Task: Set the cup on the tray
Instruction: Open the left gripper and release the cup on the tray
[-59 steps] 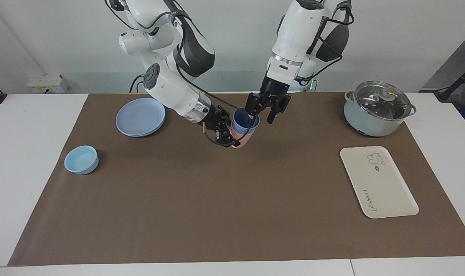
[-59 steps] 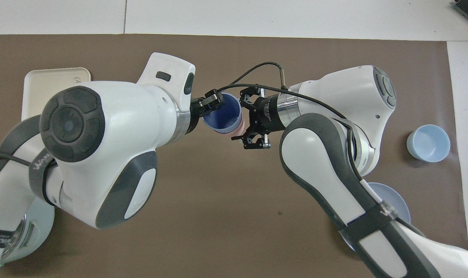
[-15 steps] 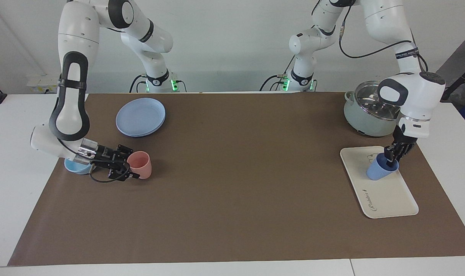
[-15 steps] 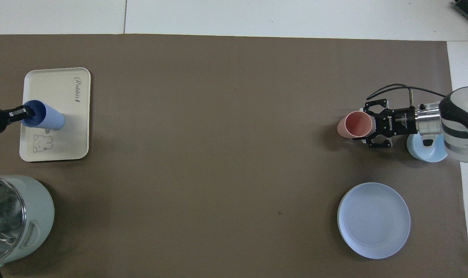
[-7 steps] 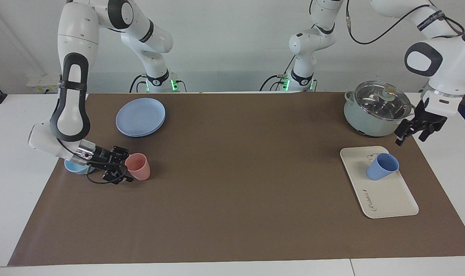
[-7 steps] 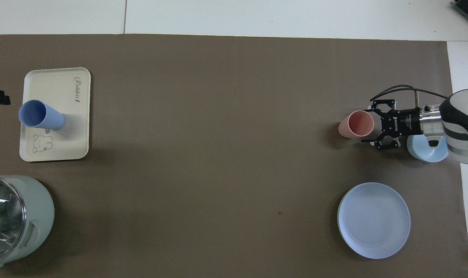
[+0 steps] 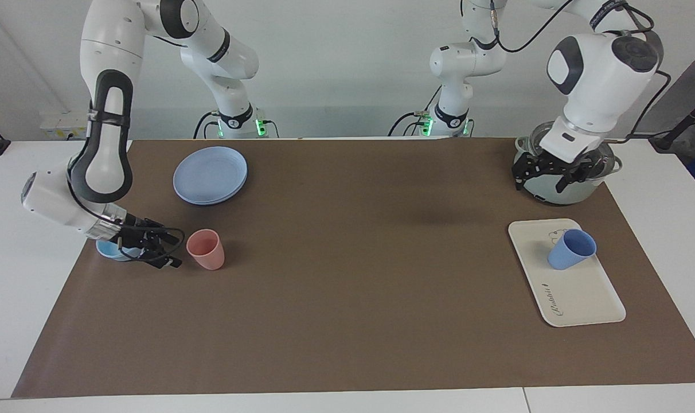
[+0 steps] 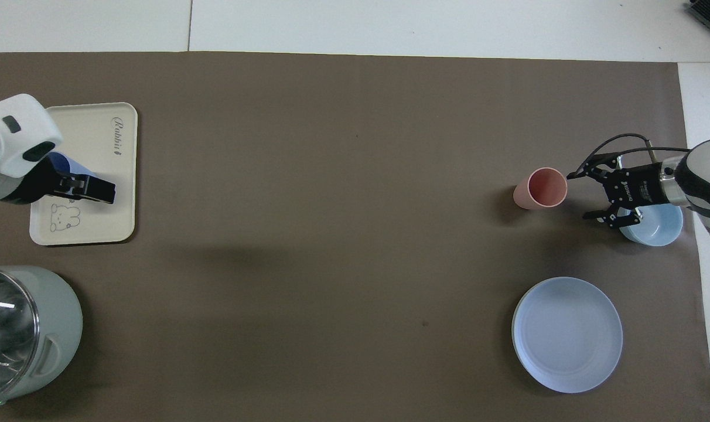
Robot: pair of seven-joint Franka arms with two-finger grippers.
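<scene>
blue plastic, matte and tapered with no handle: that's the cup (image 7: 571, 249), standing upright and alone on the cream tray (image 7: 577, 298) at the right of the facing frame, mouth up, just by the little bear drawing at the tray's upper end. nothing touches it. the left gripper (image 7: 545, 170) hangs in the air at the upper right of that frame, over the lidded pot (image 7: 605, 166), fingers spread and empty; from above it covers part of the cup, but the facing frame shows it well clear. so i'd say the placing is done and what's in hand is the pull-away; the next move calls only for lifting off without swinging low across the tray. at the lower left of the facing frame the right gripper (image 7: 159, 252) sits low, fingers apart, holding nothing, between the pink cup (image 7: 206, 249) and the pale blue bowl (image 7: 108, 250).
</scene>
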